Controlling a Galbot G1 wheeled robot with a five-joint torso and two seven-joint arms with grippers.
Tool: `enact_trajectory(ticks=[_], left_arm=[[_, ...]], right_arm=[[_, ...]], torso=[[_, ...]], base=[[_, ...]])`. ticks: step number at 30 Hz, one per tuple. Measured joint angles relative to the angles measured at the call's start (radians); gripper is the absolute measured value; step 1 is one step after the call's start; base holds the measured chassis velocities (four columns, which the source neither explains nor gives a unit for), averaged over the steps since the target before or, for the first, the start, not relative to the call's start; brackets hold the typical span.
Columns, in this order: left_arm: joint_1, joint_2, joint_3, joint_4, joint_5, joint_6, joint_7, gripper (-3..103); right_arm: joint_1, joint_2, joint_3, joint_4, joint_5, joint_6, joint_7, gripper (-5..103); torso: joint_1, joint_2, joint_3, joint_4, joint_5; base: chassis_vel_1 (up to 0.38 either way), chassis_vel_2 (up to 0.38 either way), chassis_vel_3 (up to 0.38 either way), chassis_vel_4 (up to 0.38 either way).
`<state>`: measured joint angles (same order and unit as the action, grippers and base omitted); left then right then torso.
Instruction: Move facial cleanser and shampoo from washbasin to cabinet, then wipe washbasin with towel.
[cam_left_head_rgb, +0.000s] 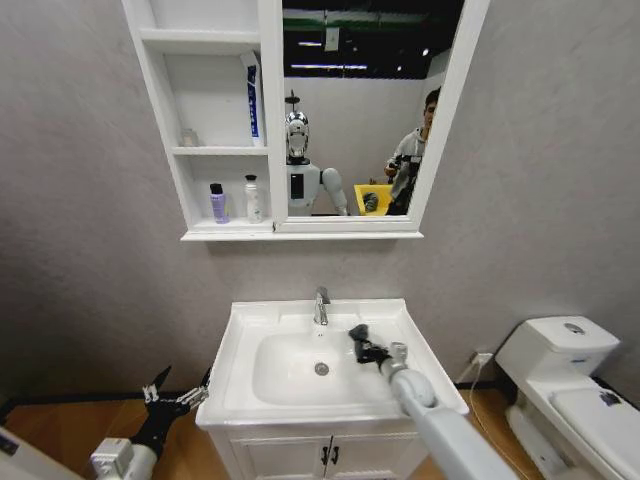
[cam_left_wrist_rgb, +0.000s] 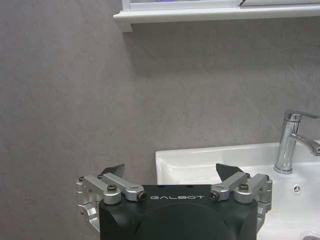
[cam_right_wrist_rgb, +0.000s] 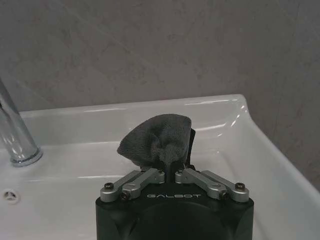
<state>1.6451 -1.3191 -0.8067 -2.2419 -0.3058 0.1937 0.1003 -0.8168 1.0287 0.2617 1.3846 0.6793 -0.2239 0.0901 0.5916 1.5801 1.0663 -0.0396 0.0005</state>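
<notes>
The white washbasin sits at the centre under the wall cabinet. My right gripper hovers over the basin's back right part, right of the faucet, shut on the dark grey towel. The towel bunches up above the right gripper. A purple bottle and a white bottle stand on the cabinet's lowest shelf. I cannot tell which is the facial cleanser and which the shampoo. My left gripper hangs low to the left of the basin rim, open and holding nothing.
A blue-and-white tube and a small jar stand on the cabinet's middle shelf. A white toilet stands to the right. The vanity doors lie below the basin. Grey wall runs behind.
</notes>
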Motion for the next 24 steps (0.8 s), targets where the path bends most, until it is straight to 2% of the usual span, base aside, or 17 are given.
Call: enact_trajectory(ticks=[1, 4, 12, 13, 15, 16, 17, 19, 20, 23, 24], left_arm=[[0.000, 0.000, 0.000, 0.000, 0.000, 0.000, 0.000, 100], [0.000, 0.000, 0.000, 0.000, 0.000, 0.000, 0.000, 100], [0.000, 0.000, 0.000, 0.000, 0.000, 0.000, 0.000, 100], [0.000, 0.000, 0.000, 0.000, 0.000, 0.000, 0.000, 100], [0.000, 0.000, 0.000, 0.000, 0.000, 0.000, 0.000, 100], [0.000, 0.000, 0.000, 0.000, 0.000, 0.000, 0.000, 100], [0.000, 0.000, 0.000, 0.000, 0.000, 0.000, 0.000, 100], [0.000, 0.000, 0.000, 0.000, 0.000, 0.000, 0.000, 100], [0.000, 0.000, 0.000, 0.000, 0.000, 0.000, 0.000, 100], [0.000, 0.000, 0.000, 0.000, 0.000, 0.000, 0.000, 100], [0.000, 0.000, 0.000, 0.000, 0.000, 0.000, 0.000, 100]], right_arm=[[0.000, 0.000, 0.000, 0.000, 0.000, 0.000, 0.000, 4], [0.050, -0.006, 0.005, -0.108, -0.030, 0.060, -0.053, 4], [0.106, 0.018, -0.005, -0.220, -0.068, 0.094, -0.056, 4], [0.110, 0.024, -0.003, -0.231, -0.074, 0.097, -0.049, 2], [0.112, 0.029, 0.000, -0.241, -0.077, 0.102, -0.042, 5], [0.115, 0.030, 0.001, -0.248, -0.078, 0.113, -0.041, 10], [0.115, 0.030, 0.001, -0.248, -0.078, 0.113, -0.041, 10], [0.116, 0.028, 0.006, -0.251, -0.094, 0.127, -0.042, 21], [0.116, 0.028, 0.006, -0.251, -0.094, 0.127, -0.042, 21], [0.092, 0.016, 0.026, -0.232, -0.140, 0.158, -0.049, 37], [0.092, 0.016, 0.026, -0.232, -0.140, 0.158, -0.049, 37]], torso=[[0.000, 0.000, 0.000, 0.0000, 0.0000], [0.000, 0.000, 0.000, 0.0001, -0.0001], [0.000, 0.000, 0.000, 0.0000, -0.0006], [0.000, 0.000, 0.000, 0.0000, -0.0005], [0.000, 0.000, 0.000, 0.0001, -0.0004], [0.000, 0.000, 0.000, 0.0000, -0.0005], [0.000, 0.000, 0.000, 0.0000, -0.0005], [0.000, 0.000, 0.000, 0.0000, -0.0003], [0.000, 0.000, 0.000, 0.0000, -0.0003], [0.000, 0.000, 0.000, -0.0003, -0.0005], [0.000, 0.000, 0.000, -0.0003, -0.0005]], base=[[0.000, 0.000, 0.000, 0.000], [0.000, 0.000, 0.000, 0.000], [0.000, 0.000, 0.000, 0.000], [0.000, 0.000, 0.000, 0.000], [0.000, 0.000, 0.000, 0.000], [0.000, 0.000, 0.000, 0.000], [0.000, 0.000, 0.000, 0.000], [0.000, 0.000, 0.000, 0.000], [0.000, 0.000, 0.000, 0.000], [0.000, 0.000, 0.000, 0.000], [0.000, 0.000, 0.000, 0.000]])
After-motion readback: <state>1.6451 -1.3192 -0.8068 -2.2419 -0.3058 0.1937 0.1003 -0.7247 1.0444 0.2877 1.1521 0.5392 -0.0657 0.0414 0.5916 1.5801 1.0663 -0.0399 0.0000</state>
